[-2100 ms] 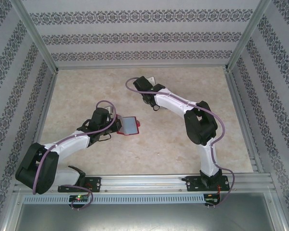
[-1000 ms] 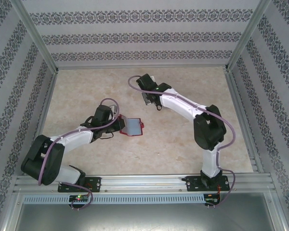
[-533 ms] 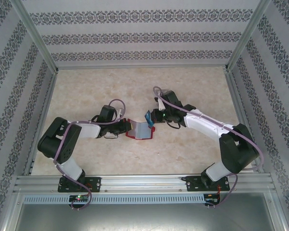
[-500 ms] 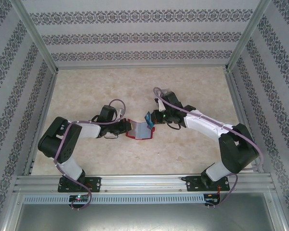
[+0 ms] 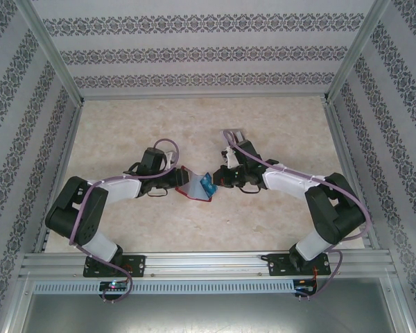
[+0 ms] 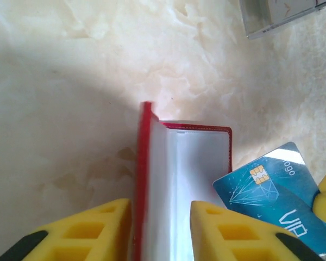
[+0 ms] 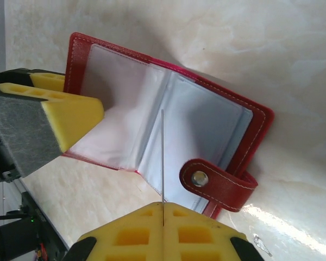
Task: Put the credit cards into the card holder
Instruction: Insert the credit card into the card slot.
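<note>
Pinching a blue credit card [image 6: 271, 190] edge-on between clenched fingers, the right hand [image 7: 163, 209] holds it over the open card holder's [image 7: 217, 125] clear pockets, while the left hand [image 6: 160, 217] straddles its red cover, gripping or loosened I cannot tell, near the worktop's [image 5: 125, 139] middle.

From above and behind, I see the whole table [image 5: 125, 132]; both wrist cameras look down close on the open red wallet [image 7: 206, 125].
</note>
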Controlling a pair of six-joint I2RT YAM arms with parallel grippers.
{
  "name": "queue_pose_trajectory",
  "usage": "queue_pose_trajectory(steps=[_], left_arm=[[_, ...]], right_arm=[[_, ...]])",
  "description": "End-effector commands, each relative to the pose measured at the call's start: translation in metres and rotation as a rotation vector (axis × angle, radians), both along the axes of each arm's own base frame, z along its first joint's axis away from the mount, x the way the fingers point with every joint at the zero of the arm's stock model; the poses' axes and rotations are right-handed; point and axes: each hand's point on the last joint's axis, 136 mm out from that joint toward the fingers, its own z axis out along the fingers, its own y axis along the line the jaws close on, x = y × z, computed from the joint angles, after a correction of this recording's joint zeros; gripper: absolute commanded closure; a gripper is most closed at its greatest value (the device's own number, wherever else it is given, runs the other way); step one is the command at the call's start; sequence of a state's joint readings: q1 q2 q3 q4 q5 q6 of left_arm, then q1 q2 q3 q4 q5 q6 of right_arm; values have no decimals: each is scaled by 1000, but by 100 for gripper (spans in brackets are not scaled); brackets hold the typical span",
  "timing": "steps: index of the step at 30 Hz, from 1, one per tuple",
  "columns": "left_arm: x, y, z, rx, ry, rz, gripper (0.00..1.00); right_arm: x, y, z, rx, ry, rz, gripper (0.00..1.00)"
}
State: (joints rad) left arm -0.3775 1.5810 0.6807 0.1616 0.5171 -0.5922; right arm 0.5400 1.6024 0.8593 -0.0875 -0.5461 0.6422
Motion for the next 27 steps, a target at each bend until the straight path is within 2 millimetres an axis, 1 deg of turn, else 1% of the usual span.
queue_pose_trajectory(steps=[1, 2, 4, 5, 7, 9, 10, 13, 15, 17, 21, 22, 24, 25, 27], left_arm=[[3, 8, -3, 49, 6, 9, 82], [3, 9, -5, 57, 9, 12, 84], [3, 10, -7, 66, 23, 13, 84], [3, 9, -6, 62, 25, 9, 79], [3, 9, -4, 61, 17, 9, 65], [4, 15, -4, 90, 6, 28, 57], [4, 21, -5, 115, 7, 43, 54], [6, 32, -1, 154, -6, 84, 53], [8, 39, 3, 177, -30, 109, 47], [8, 44, 4, 194, -46, 128, 46], [8, 46, 12, 191, -77, 137, 49], [7, 47, 12, 189, -86, 136, 54], [7, 45, 11, 187, -87, 121, 74], [6, 43, 10, 188, -75, 112, 82], [7, 38, 7, 177, -56, 87, 90]], right_arm=[[3, 6, -8, 38, 51, 5, 100], [3, 9, -9, 57, 57, 8, 100], [3, 15, -9, 85, 62, 14, 100], [3, 17, -10, 83, 65, 22, 100], [4, 19, -13, 74, 73, 29, 100], [4, 18, -17, 66, 82, 23, 100], [4, 18, -18, 65, 83, 21, 100], [4, 19, -19, 63, 88, 28, 100], [4, 19, -19, 64, 91, 28, 100], [4, 19, -19, 62, 87, 24, 100], [6, 22, -20, 74, 95, 42, 100], [5, 22, -21, 76, 101, 41, 100], [5, 23, -20, 81, 101, 39, 100], [5, 24, -20, 86, 101, 43, 100], [6, 26, -18, 97, 104, 51, 100]])
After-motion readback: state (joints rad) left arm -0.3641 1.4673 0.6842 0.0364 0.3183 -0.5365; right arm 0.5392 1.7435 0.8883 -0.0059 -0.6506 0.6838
